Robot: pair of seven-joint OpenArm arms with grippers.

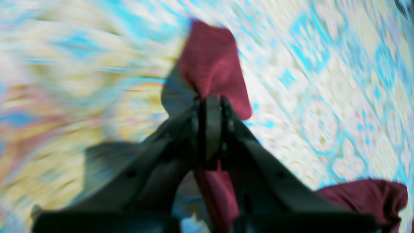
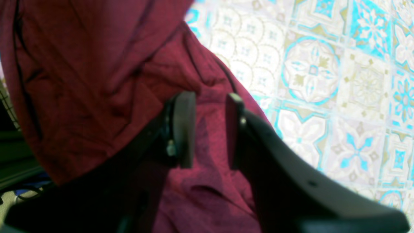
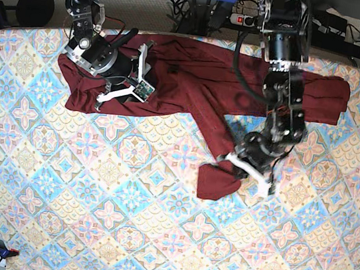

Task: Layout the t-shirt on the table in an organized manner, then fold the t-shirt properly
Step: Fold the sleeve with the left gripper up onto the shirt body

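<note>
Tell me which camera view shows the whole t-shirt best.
The base view: the t-shirt is seen stretched unevenly across the table, one part drawn out toward the middle. The left wrist view, blurred, shows only the bit pinched by the left gripper and another patch of the t-shirt; the right wrist view shows close-up folds.

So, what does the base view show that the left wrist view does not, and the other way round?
Only the base view shows the whole maroon t-shirt stretched across the far side of the table, with both arms and the right gripper over its other end. Only the left wrist view shows the left gripper close up, jaws shut on a fold of fabric, though blurred. Both show maroon cloth on the pastel tile-pattern cover.
</note>
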